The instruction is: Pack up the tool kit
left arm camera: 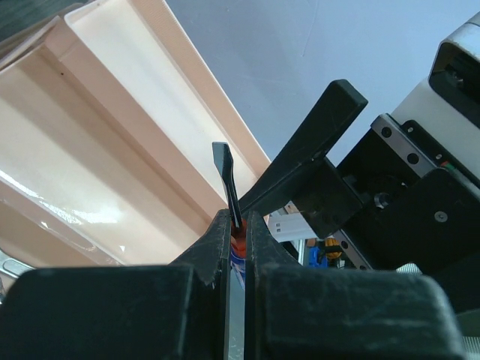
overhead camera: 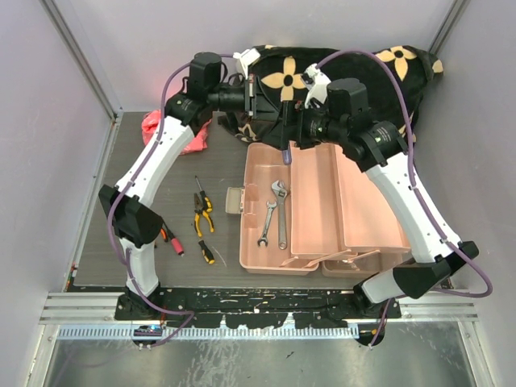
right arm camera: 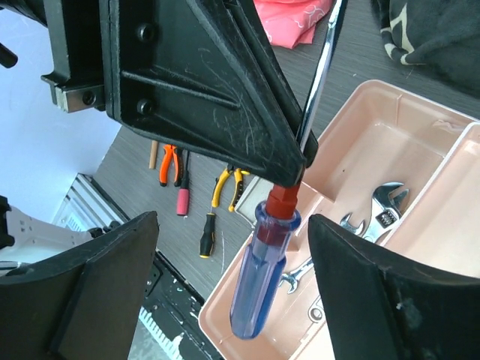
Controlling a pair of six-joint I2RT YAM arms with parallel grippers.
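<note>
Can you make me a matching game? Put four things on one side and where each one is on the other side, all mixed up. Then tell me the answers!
Things
1. blue-handled screwdriver
2. silver wrenches
3. yellow-handled pliers
4. pink bag

Places
A. lying on the table, left of the toolbox
B. pinched in the left claw, above the toolbox
C. at the far left of the table
D. lying inside the toolbox

Pairs: 1-B, 2-D, 3-A, 4-C
</note>
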